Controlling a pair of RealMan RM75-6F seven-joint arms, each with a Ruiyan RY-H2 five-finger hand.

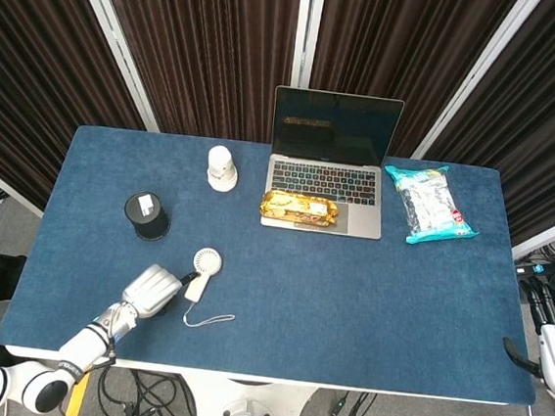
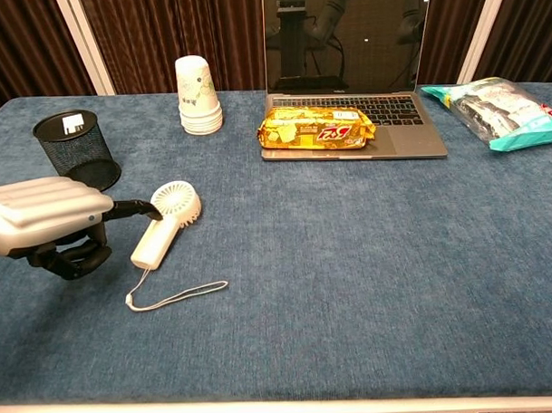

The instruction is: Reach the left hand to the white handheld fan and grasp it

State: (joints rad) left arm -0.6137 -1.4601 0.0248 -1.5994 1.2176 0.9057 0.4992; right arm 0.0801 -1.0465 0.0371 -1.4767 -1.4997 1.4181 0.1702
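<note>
Touching white handheld fan, maybe ungripped.

Blue table with fan, laptop

Dark curtains behind blue table

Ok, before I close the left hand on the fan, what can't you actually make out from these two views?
- Contact: a dark fingertip of the left hand reaches the white handheld fan; neither view settles whether it touches.
- Left palm and lower fingers: covered by the hand's back from the head view, shadowed in the chest view.
- Right hand: cut off at the head view's right edge, absent from the chest view.
- Black mesh cup: contents too dark.
</note>
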